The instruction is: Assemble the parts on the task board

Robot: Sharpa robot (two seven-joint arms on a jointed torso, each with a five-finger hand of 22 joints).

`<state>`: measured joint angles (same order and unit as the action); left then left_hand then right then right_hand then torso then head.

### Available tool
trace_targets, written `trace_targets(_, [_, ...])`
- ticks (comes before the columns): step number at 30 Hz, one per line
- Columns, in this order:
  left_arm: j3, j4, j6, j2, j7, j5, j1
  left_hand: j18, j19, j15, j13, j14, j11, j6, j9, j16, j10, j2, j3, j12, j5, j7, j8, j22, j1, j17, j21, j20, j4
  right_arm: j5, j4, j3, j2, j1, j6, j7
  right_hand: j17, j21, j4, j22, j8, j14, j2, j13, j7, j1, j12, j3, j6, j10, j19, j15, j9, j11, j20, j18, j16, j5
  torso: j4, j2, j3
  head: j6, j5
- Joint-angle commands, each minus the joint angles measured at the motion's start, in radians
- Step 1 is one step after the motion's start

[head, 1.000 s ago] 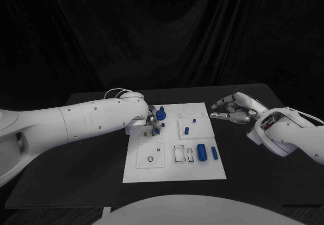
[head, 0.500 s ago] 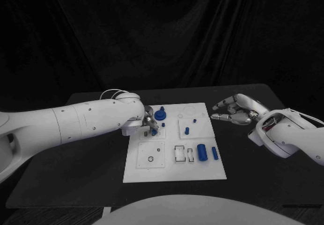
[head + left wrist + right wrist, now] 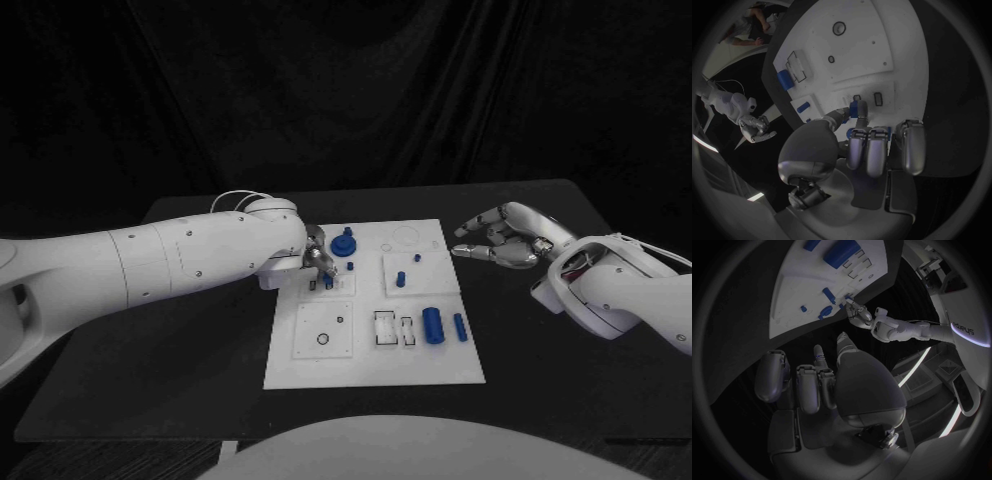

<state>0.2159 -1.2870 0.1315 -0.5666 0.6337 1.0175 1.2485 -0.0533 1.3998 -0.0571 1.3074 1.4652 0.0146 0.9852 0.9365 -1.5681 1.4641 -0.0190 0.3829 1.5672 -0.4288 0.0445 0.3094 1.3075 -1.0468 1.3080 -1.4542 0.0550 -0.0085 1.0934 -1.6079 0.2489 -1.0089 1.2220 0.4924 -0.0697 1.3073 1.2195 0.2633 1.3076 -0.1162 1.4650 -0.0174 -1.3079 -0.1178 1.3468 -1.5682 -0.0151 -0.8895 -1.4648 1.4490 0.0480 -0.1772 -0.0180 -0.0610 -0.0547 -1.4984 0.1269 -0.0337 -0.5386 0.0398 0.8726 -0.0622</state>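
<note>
The left hand [image 3: 320, 262] is low over the far-left part of the task board [image 3: 372, 368], its fingers [image 3: 869, 150] curled, with a small blue part [image 3: 859, 109] pinched between thumb and fingertip right above the little slots there. The right hand [image 3: 503, 237] hangs above the table off the board's far-right corner, fingers loosely bent and apart, holding nothing. Judging by the layout, the job looks only partly done: a round blue knob [image 3: 343, 243] and two small pegs [image 3: 401, 277] already stand upright on the far half, while a thick cylinder [image 3: 431, 325] and a slim bar [image 3: 459, 327] lie loose near the right edge beside open outlines. Since a second ago the left hand has crept slightly to the left with its part, and the right hand has barely shifted
</note>
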Motion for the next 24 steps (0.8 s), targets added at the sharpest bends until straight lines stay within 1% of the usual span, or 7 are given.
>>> trace_targets(1, [-0.001,-0.003,-0.025,0.000,0.012,0.000,-0.004,0.003,0.005,-0.006,0.263,0.106,0.006,-0.008,0.002,-0.003,0.107,-0.003,0.023,0.004,0.000,0.000,-0.008,0.109,0.010,0.263,0.002,-0.005,-0.012,0.005,0.000,-0.001,-0.001,-0.003,-0.011,0.006,0.189,-0.007,0.001,0.167,0.000,0.085,0.010,-0.263,0.000,-0.001,-0.003,-0.005,-0.008,-0.106,-0.001,-0.006,0.001,-0.009,-0.004,-0.018,0.003,-0.003,0.0000,0.000,0.0003,0.000,-0.001])
trace_targets(5, [-0.001,-0.005,-0.030,-0.003,0.019,0.000,-0.009,0.003,0.006,-0.006,0.263,0.106,0.005,-0.009,0.002,-0.003,0.107,-0.003,0.027,0.004,-0.002,0.001,-0.010,0.110,0.011,0.263,0.002,-0.004,-0.013,0.005,0.000,-0.001,-0.001,-0.003,-0.012,0.007,0.189,-0.007,0.001,0.167,0.000,0.085,0.010,-0.263,0.000,-0.001,-0.003,-0.005,-0.008,-0.106,-0.001,-0.006,0.001,-0.009,-0.004,-0.018,0.003,-0.003,-0.0007,0.000,0.0003,0.000,0.000])
trace_targets(9, [-0.001,-0.006,-0.033,-0.006,0.025,0.000,-0.014,0.004,0.011,-0.006,0.263,0.106,0.006,0.006,0.002,-0.003,0.107,0.001,0.039,0.004,-0.006,0.000,-0.011,0.114,0.020,0.263,0.000,-0.004,-0.013,0.005,-0.001,-0.001,-0.002,-0.003,-0.015,0.010,0.186,-0.014,0.003,0.165,0.000,0.084,0.012,-0.263,0.000,-0.002,-0.003,-0.005,-0.010,-0.106,-0.003,-0.007,0.001,-0.010,-0.005,-0.019,0.006,-0.004,-0.0011,0.001,0.0003,0.000,0.002])
trace_targets(11, [-0.001,-0.007,-0.033,-0.007,0.027,0.000,-0.015,0.004,0.012,-0.007,0.263,0.106,0.007,0.012,0.002,-0.003,0.107,0.002,0.043,0.004,-0.007,-0.001,-0.012,0.115,0.023,0.263,0.000,-0.005,-0.013,0.005,-0.001,-0.001,-0.002,-0.003,-0.016,0.011,0.186,-0.015,0.003,0.165,-0.001,0.084,0.012,-0.263,0.000,-0.003,-0.003,-0.005,-0.011,-0.106,-0.004,-0.007,0.001,-0.010,-0.005,-0.020,0.007,-0.004,-0.0009,0.000,0.0003,0.000,0.000])
trace_targets(20, [-0.001,-0.014,-0.038,-0.011,0.029,0.000,-0.018,0.003,0.011,-0.008,0.263,0.106,0.008,0.013,-0.003,-0.003,0.107,0.005,0.056,0.004,-0.011,-0.001,-0.022,0.114,0.029,0.263,0.002,-0.006,-0.015,0.005,0.001,-0.001,0.000,-0.003,-0.021,0.016,0.183,-0.020,0.004,0.163,-0.001,0.083,0.014,-0.263,0.000,-0.004,-0.003,-0.006,-0.013,-0.106,-0.006,-0.008,0.002,-0.011,-0.005,-0.020,0.009,-0.004,-0.0001,0.000,0.0001,0.000,0.004])
trace_targets(24, [-0.001,-0.018,-0.040,-0.013,0.029,0.000,-0.019,0.003,0.010,-0.008,0.263,0.106,0.008,0.013,-0.003,-0.003,0.107,0.006,0.057,0.004,-0.011,-0.001,-0.023,0.113,0.030,0.263,0.002,-0.006,-0.015,0.005,0.002,-0.001,0.003,-0.003,-0.023,0.017,0.183,-0.020,0.004,0.163,-0.001,0.083,0.014,-0.263,0.000,-0.004,-0.003,-0.006,-0.013,-0.106,-0.006,-0.008,0.002,-0.011,-0.005,-0.020,0.009,-0.004,-0.0002,0.000,0.0002,0.000,0.000])
